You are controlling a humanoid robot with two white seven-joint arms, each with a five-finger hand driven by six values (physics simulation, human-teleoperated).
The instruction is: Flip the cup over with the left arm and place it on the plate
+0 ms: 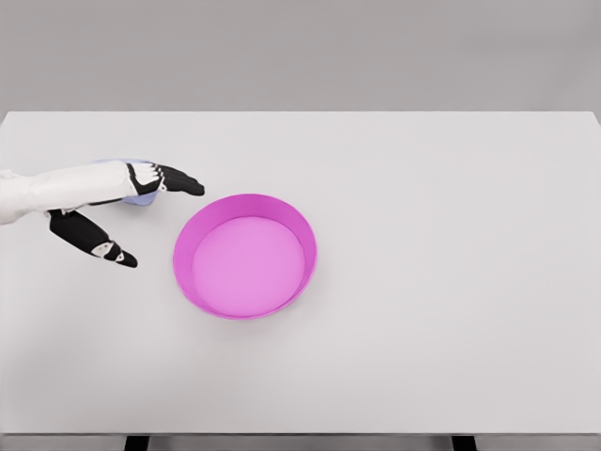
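The cup (139, 198) is barely seen here: just a pale lavender sliver at the left of the frame, poking out from under the left hand (113, 211). Most of it is hidden by the white forearm and palm, so whether it's upright, tipped or upside down can't be told. It sits on the table (451, 282), a bit left of the plate (245, 256) and not touching it.

The left hand is laid over the cup, arm coming in from the left edge. The dark fingers (178, 180) are stretched out toward the right above the cup, and the thumb (94, 241) is splayed well below them, directly left of the plate. So the hand is spread wide apart, and a proper grasp isn't seen; contact with the cup can't be made out for sure.

The plate is a magenta round dish with a raised rim, found just left of the frame's center. Nothing is held in it, only its lighter pink floor is shown.
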